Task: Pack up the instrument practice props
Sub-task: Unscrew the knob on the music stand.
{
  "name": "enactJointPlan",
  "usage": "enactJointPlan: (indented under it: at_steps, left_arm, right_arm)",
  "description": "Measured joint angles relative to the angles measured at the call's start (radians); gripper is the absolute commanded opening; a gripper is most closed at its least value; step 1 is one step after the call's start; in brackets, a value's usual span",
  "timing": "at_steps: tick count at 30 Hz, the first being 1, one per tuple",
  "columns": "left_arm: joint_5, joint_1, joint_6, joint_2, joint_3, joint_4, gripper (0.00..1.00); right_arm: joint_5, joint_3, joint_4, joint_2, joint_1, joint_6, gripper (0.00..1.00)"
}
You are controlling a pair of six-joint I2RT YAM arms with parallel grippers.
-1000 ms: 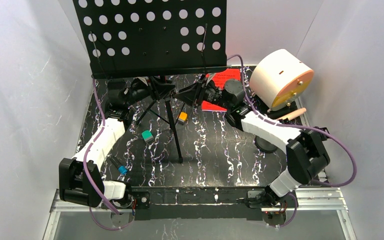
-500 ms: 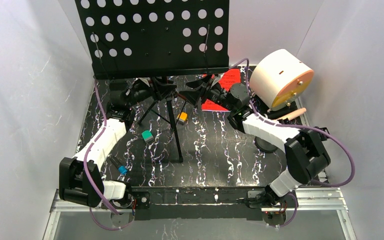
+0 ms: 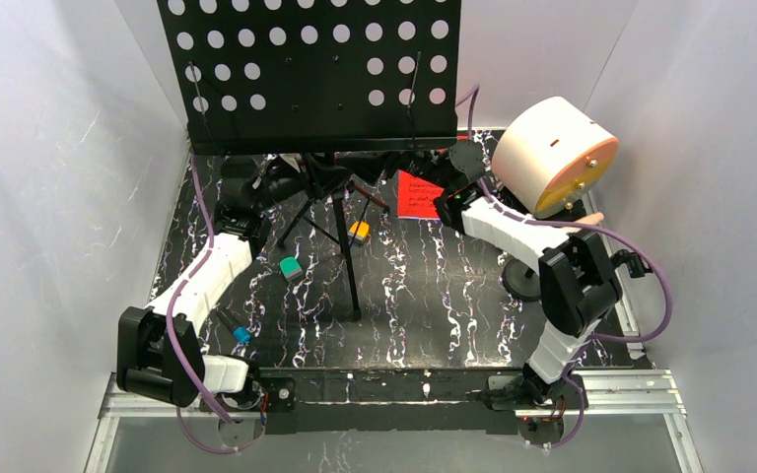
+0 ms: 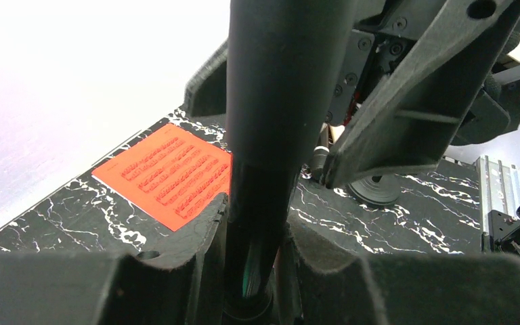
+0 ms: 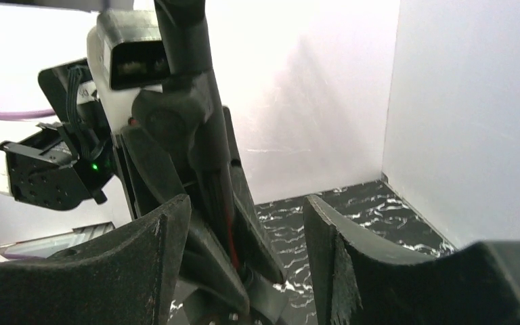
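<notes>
Black perforated music rack [image 3: 315, 69] stands upright on its tripod at the far edge of the worktop [image 3: 434, 315], left of middle.

Step in hand, as I judge it: taking down the rack. Nothing looks packed yet.

Left arm [image 3: 207, 276] stretches forward from the near-left corner to the pole [image 4: 281, 88]. Right arm [image 3: 513, 232] rises from the near-right corner, elbow high, forearm running in under the rack's right end.

Left gripper [image 4: 254, 227]: narrow, clamped on the pole, pads pressed to both sides.

Right gripper [image 5: 247, 250]: wide, around what looks like the tripod hub. One pad is close to it, the other stands clear, so no grip.

Next move likely calls for the right gripper to close on the hub or a leg while the left steadies the pole; otherwise the rack may tip.

Red music sheet [image 3: 419, 195] lies flat near the far edge, just right of the tripod.
</notes>
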Motion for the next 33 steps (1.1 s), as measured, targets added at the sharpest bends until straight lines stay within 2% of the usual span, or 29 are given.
enactJointPlan:
  at_steps: [8, 11, 12, 15, 17, 19, 25, 33]
  left_arm:
    - [0.000, -0.002, 0.000, 0.001, 0.000, 0.002, 0.00]
    - [0.000, -0.002, -0.001, 0.002, 0.000, 0.003, 0.00]
    - [0.000, -0.002, -0.001, 0.002, 0.000, 0.003, 0.00]
    - [-0.001, -0.002, -0.001, 0.002, 0.000, 0.004, 0.00]
    - [-0.004, -0.002, -0.002, 0.002, 0.000, 0.004, 0.02]
    - [-0.005, -0.003, -0.003, 0.002, 0.000, 0.006, 0.07]
    - [-0.019, -0.006, -0.010, -0.005, -0.012, 0.021, 0.26]
    - [-0.025, 0.037, -0.097, -0.050, -0.079, 0.052, 0.40]
  right_arm:
    - [-0.083, 0.140, 0.075, 0.107, 0.000, 0.111, 0.64]
    - [-0.124, 0.174, 0.093, 0.143, 0.003, 0.150, 0.58]
    - [-0.136, 0.178, 0.099, 0.150, 0.005, 0.161, 0.52]
    - [-0.162, 0.190, 0.108, 0.160, 0.009, 0.187, 0.24]
    - [-0.174, 0.195, 0.117, 0.163, 0.010, 0.188, 0.09]
    - [-0.191, 0.199, 0.132, 0.168, 0.010, 0.167, 0.01]
    - [-0.208, 0.198, 0.155, 0.172, 0.007, 0.131, 0.01]
    - [-0.212, 0.192, 0.165, 0.172, 0.006, 0.136, 0.01]
